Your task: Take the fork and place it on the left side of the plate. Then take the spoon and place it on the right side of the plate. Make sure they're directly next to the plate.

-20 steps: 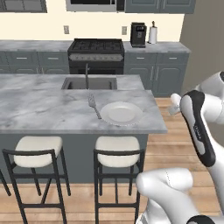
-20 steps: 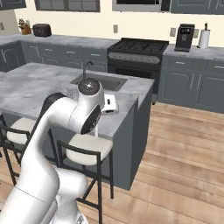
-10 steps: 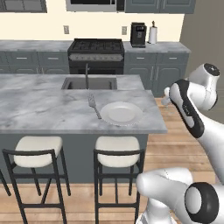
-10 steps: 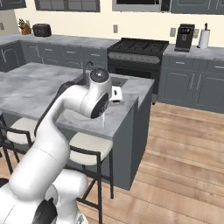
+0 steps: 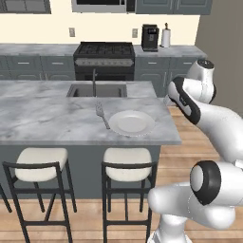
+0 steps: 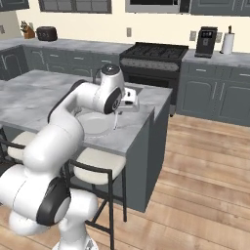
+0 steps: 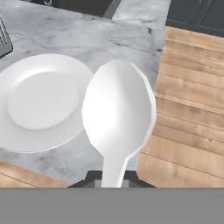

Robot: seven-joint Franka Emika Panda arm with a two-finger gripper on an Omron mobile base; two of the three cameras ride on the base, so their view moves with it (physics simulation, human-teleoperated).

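Pale round-bowled spoon (image 7: 118, 113) | clenched at its thin handle by the hand (image 7: 113, 178) | light, stiff, slippery | carried bowl-first beside round white plate (image 7: 39, 103)

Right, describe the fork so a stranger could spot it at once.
Find the grey marble island counter with the sink. In front of the sink sits a round white plate; the fork lies just left of it, thin, dark grey and tined.

One plate (image 5: 131, 123), one fork (image 5: 102, 115), one spoon (image 7: 118, 114), at least three stools (image 5: 37, 158) tucked under the counter (image 5: 42, 114).
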